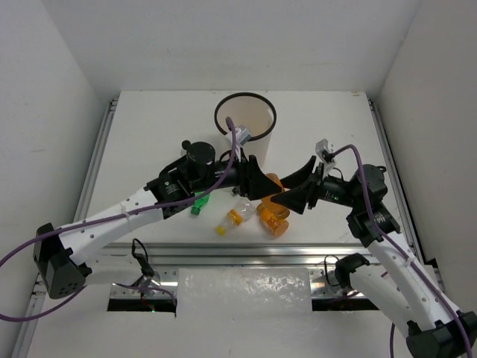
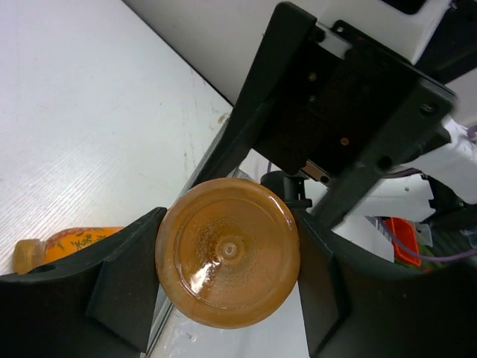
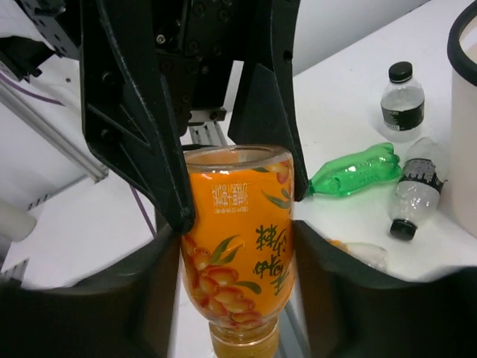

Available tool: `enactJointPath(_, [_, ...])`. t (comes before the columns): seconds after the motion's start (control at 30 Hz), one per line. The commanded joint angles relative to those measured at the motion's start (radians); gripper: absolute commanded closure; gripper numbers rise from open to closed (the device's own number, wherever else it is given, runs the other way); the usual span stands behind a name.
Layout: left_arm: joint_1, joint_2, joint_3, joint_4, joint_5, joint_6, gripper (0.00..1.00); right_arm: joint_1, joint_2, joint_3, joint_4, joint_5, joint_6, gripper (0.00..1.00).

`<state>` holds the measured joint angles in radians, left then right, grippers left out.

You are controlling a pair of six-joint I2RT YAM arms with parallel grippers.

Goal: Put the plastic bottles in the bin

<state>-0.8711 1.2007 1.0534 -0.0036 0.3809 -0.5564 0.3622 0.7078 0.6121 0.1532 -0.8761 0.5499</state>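
A squat orange bottle (image 1: 272, 181) hangs above the table between both grippers. My left gripper (image 1: 255, 179) is shut on its base end; the left wrist view shows the round bottom (image 2: 227, 252) pressed between both fingers. My right gripper (image 1: 294, 190) opens around its body from the cap end (image 3: 238, 239). One more orange bottle (image 1: 274, 218) and a clear yellow-capped bottle (image 1: 232, 218) lie below. The green bottle (image 1: 200, 203) lies left of them. Two clear black-capped bottles, one upright (image 3: 402, 101) and one lying (image 3: 414, 190), show only in the right wrist view. The white bin (image 1: 246, 119) stands behind.
Metal rails run along the table's left (image 1: 95, 168) and right (image 1: 391, 168) edges. A purple cable (image 1: 232, 153) loops over the left arm near the bin. A foil-like sheet (image 1: 246, 291) lies in front of the table's near edge.
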Motion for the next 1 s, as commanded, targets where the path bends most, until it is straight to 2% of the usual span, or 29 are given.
enactJointPath(0.0, [-0.028, 0.002, 0.089, -0.051, -0.056, 0.006, 1.0, 0.009, -0.019, 0.067, 0.039, 0.035, -0.021, 0.39])
enactJointPath(0.07, [-0.028, -0.023, 0.109, -0.105, -0.175, 0.007, 1.0, 0.009, -0.045, 0.058, -0.041, 0.077, -0.065, 0.02])
enactJointPath(0.1, [-0.028, -0.03, 0.137, -0.161, -0.312, 0.009, 1.0, 0.009, -0.076, 0.057, -0.078, 0.154, -0.08, 0.01])
enactJointPath(0.17, [-0.026, -0.03, 0.178, -0.229, -0.469, 0.015, 1.0, 0.009, -0.105, 0.048, -0.199, 0.233, -0.125, 0.01])
enactJointPath(0.2, [-0.025, -0.023, 0.235, -0.292, -0.613, 0.021, 1.0, 0.009, -0.131, 0.048, -0.245, 0.362, -0.128, 0.01])
enactJointPath(0.23, [-0.022, -0.004, 0.262, -0.314, -0.679, 0.03, 1.0, 0.009, -0.14, 0.046, -0.339, 0.434, -0.131, 0.01])
enactJointPath(0.3, [-0.002, 0.02, 0.339, -0.349, -0.831, 0.064, 1.0, 0.011, -0.151, 0.031, -0.423, 0.572, -0.139, 0.01])
enactJointPath(0.4, [0.078, 0.091, 0.443, -0.348, -0.864, 0.116, 1.0, 0.009, -0.119, -0.005, -0.455, 0.606, -0.154, 0.01])
enactJointPath(0.47, [0.151, 0.16, 0.538, -0.364, -0.847, 0.139, 1.0, 0.009, -0.058, -0.028, -0.458, 0.591, -0.162, 0.01])
enactJointPath(0.63, [0.25, 0.331, 0.695, -0.394, -0.794, 0.173, 1.0, 0.011, 0.094, -0.061, -0.428, 0.575, -0.177, 0.01])
enactJointPath(0.7, [0.296, 0.422, 0.763, -0.414, -0.734, 0.176, 0.86, 0.027, 0.183, -0.055, -0.422, 0.577, -0.186, 0.01])
enactJointPath(0.73, [0.306, 0.448, 0.783, -0.418, -0.714, 0.177, 0.75, 0.037, 0.211, -0.051, -0.42, 0.578, -0.191, 0.01])
enactJointPath(0.77, [0.328, 0.473, 0.819, -0.424, -0.689, 0.171, 0.49, 0.044, 0.266, -0.045, -0.42, 0.583, -0.194, 0.01])
enactJointPath(0.8, [0.337, 0.494, 0.835, -0.426, -0.642, 0.167, 0.4, 0.058, 0.297, -0.034, -0.422, 0.58, -0.196, 0.01])
enactJointPath(0.87, [0.348, 0.548, 0.893, -0.44, -0.616, 0.165, 0.27, 0.11, 0.391, 0.012, -0.457, 0.598, -0.199, 0.01])
enactJointPath(0.93, [0.351, 0.594, 0.937, -0.456, -0.6, 0.167, 0.23, 0.164, 0.442, 0.041, -0.483, 0.629, -0.203, 0.01])
enactJointPath(0.97, [0.353, 0.608, 0.977, -0.472, -0.593, 0.168, 0.16, 0.175, 0.479, 0.044, -0.488, 0.637, -0.2, 0.01])
